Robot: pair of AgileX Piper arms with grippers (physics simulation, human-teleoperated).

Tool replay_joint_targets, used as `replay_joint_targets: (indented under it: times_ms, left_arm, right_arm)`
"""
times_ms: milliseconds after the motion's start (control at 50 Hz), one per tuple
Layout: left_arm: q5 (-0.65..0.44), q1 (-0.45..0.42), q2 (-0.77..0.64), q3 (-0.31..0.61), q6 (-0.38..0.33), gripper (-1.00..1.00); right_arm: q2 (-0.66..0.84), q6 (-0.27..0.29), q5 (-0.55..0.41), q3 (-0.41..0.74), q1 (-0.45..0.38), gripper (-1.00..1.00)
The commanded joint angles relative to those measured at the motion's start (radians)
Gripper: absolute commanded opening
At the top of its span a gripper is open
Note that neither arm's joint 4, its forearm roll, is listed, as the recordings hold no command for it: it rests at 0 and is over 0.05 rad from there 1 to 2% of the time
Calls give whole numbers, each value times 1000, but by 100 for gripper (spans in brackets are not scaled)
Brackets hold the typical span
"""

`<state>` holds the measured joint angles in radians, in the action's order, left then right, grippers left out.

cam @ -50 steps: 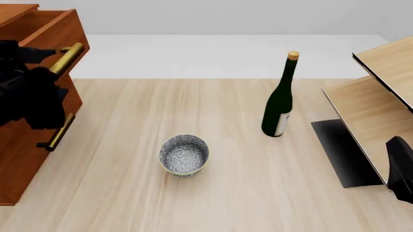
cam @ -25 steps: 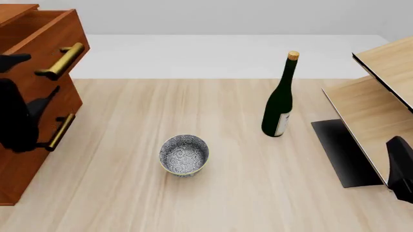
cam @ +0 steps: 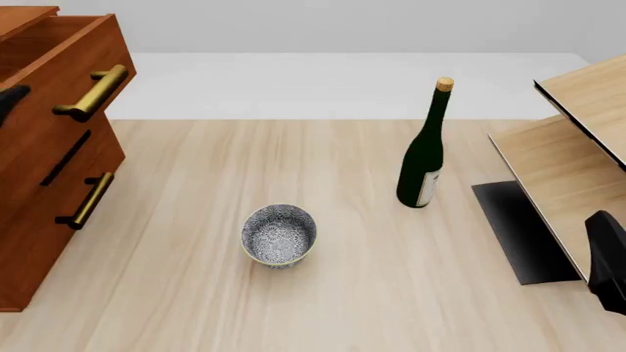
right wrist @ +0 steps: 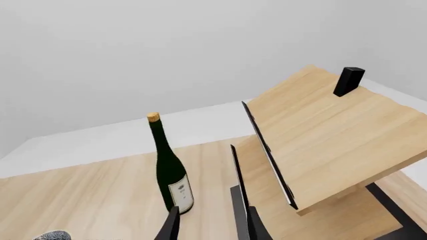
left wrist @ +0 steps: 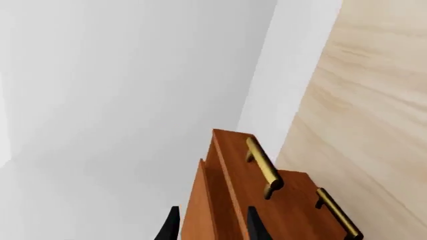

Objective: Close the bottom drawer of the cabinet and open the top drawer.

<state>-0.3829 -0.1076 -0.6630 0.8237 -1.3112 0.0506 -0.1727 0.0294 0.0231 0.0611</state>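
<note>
The cabinet [cam: 29,264] stands at the table's left edge. Its top drawer [cam: 70,55] is pulled out past the fronts below, and its brass handle [cam: 93,93] is free. The bottom drawer [cam: 44,235] sits flush with the drawer above it, brass handle [cam: 86,200] showing. Only a black tip of my left arm [cam: 12,95] shows at the left border, apart from the handle. In the left wrist view my left gripper [left wrist: 212,231] is open and empty, back from the top drawer [left wrist: 230,165]. My right gripper [right wrist: 211,229] is open and empty at the lower right.
A patterned bowl [cam: 278,235] sits mid-table and a dark green wine bottle [cam: 424,158] stands right of centre. A pale plywood shelf unit [cam: 577,139] on a black base [cam: 523,231] fills the right side. The right arm [cam: 608,257] rests below it.
My left gripper let go of the top drawer's handle and pulled away to the left, almost out of the front view. The top drawer stayed pulled out. The right arm has not moved.
</note>
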Motion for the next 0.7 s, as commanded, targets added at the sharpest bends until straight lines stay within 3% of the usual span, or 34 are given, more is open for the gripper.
replay_joint_targets:
  times_ms: [20, 40, 100, 160, 180, 200, 220, 240, 260, 280, 300, 320, 340, 360, 380, 400, 420, 440, 520, 540, 620, 640, 680, 700]
  left_arm:
    - [-175, -53, -121, 317, 183, 100]
    - [-198, -83, -156, 381, 230, 100]
    - [-221, -81, -170, 399, 237, 100]
    - [-312, -161, -279, 544, 371, 100]
    - [-312, -161, -280, 545, 371, 100]
    - [-341, -193, -322, 612, 435, 100]
    - [-343, -160, -317, 599, 425, 100]
    - [-382, -210, -378, 670, 506, 100]
    - [-489, -352, -524, 898, 758, 100]
    - [-521, -338, -559, 919, 824, 100]
    - [-489, -228, -517, 836, 754, 100]
    - [-477, -162, -516, 818, 780, 100]
    - [-475, -170, -512, 790, 761, 100]
    - [-505, -169, -536, 823, 831, 100]
    - [-477, -121, -499, 789, 775, 100]
    - [-496, -124, -508, 820, 821, 100]
    - [-497, -124, -509, 821, 821, 100]
    - [-524, -102, -522, 861, 891, 100]
    - [-539, -101, -523, 838, 919, 100]
    - [-564, -117, -538, 845, 960, 100]
    - [-557, -54, -503, 771, 900, 100]
    - [-582, -67, -521, 799, 969, 100]
    - [-602, -59, -521, 801, 986, 100]
    - [-626, -64, -534, 830, 1053, 100]
  right_arm:
    - [-1, 6, 4, -5, -2, 100]
    - [6, 7, 11, -6, 1, 100]
    - [6, 7, 10, -4, 4, 100]
    - [7, 8, 12, -4, 6, 100]
    - [9, 8, 14, -5, 6, 100]
    - [10, 8, 15, -5, 6, 100]
    - [10, 8, 15, -5, 6, 100]
    - [9, 8, 14, -5, 6, 100]
    - [10, 10, 14, -6, 6, 100]
    - [6, 9, 10, -4, 4, 100]
    - [4, 7, 8, -3, 4, 100]
    - [6, 12, 11, -5, 3, 100]
    - [7, 10, 12, -5, 2, 100]
    - [4, 11, 10, -5, 0, 100]
    - [6, 12, 11, -6, -1, 100]
    - [5, 12, 11, -6, -2, 100]
    - [6, 11, 11, -6, -2, 100]
    - [7, 12, 12, -6, -1, 100]
    - [9, 12, 13, -6, -1, 100]
    - [7, 12, 12, -6, -1, 100]
    - [2, 14, 6, -4, -2, 100]
    - [3, 14, 6, -4, -2, 100]
    - [3, 16, 8, -5, -3, 100]
    - [3, 15, 7, -5, -4, 100]
